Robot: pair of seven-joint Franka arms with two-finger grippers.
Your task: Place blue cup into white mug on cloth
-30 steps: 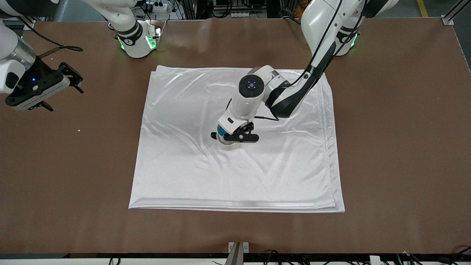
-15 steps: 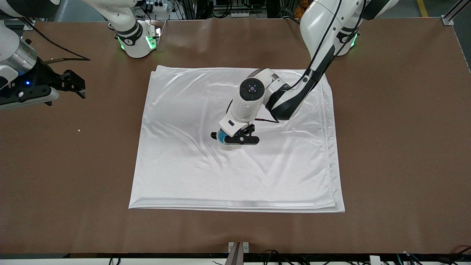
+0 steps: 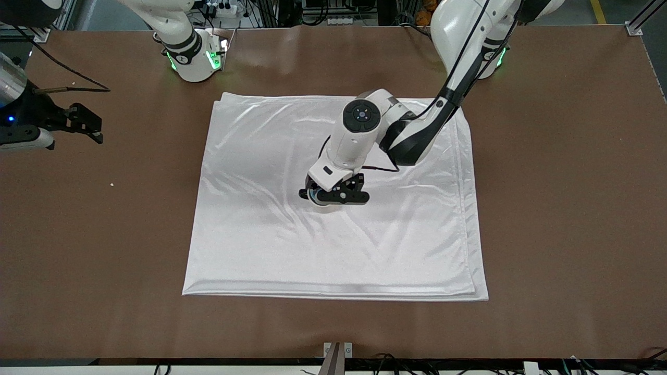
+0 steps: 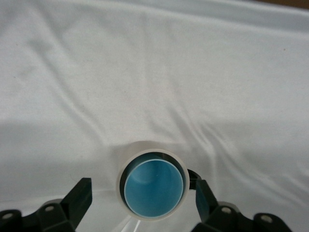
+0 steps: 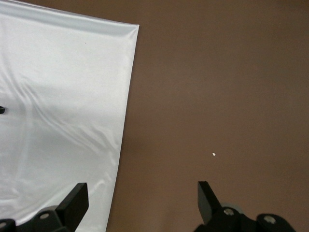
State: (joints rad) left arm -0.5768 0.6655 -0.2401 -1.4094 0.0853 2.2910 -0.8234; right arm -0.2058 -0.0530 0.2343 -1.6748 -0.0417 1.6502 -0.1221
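Table [image 3: 563,208]: brown top, 2 arms based along one edge.

Cloth [image 3: 333,245]: white, shiny, creased, spread flat at the middle of the table, layered edges toward the left arm's end.

Mug [image 4: 150,186]: off-white, upright on the cloth near its middle, dark handle showing at one side.

Cup [image 4: 154,189]: light blue, sitting upright inside the mug, its rim ringed by the mug's rim. In the front view only a sliver of blue [image 3: 312,194] shows under the gripper.

Left gripper [image 3: 333,196]: directly over the mug, jaws spread wide, 1 finger [image 4: 79,195] on each side of the mug, neither touching it.

Right gripper [image 3: 86,122]: waiting over bare table toward the right arm's end, well apart from the cloth, jaws open and holding nothing.
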